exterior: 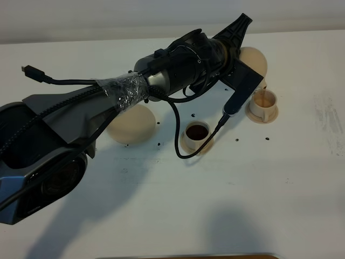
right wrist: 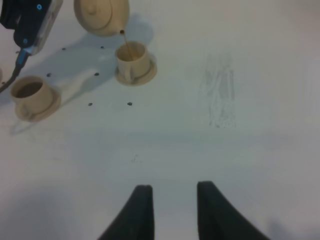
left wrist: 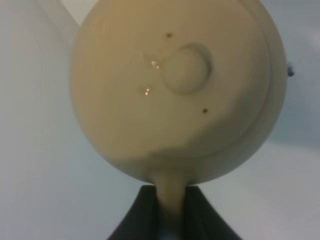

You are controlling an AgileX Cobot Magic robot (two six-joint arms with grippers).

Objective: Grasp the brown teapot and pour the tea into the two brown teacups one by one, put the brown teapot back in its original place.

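**Teapot tipped over right-hand teacup, tea running**

The left gripper [left wrist: 169, 194] is clamping the loop handle of the brown teapot [exterior: 254, 58], jaws closed tight on it. It is holding the pot in the air, tipped spout-down. A thin stream of tea [right wrist: 126, 44] is falling from the spout into the right-hand teacup [exterior: 262, 104], which is sitting on its small saucer and showing pale brown liquid. The other teacup [exterior: 197, 134], nearer the table's middle, is holding dark tea. The large round saucer [exterior: 131, 125] is lying partly hidden by the arm, well apart from the pot. The right gripper [right wrist: 172, 207] is hanging over the white table [exterior: 226, 210], jaws narrowly parted, gripping nothing.
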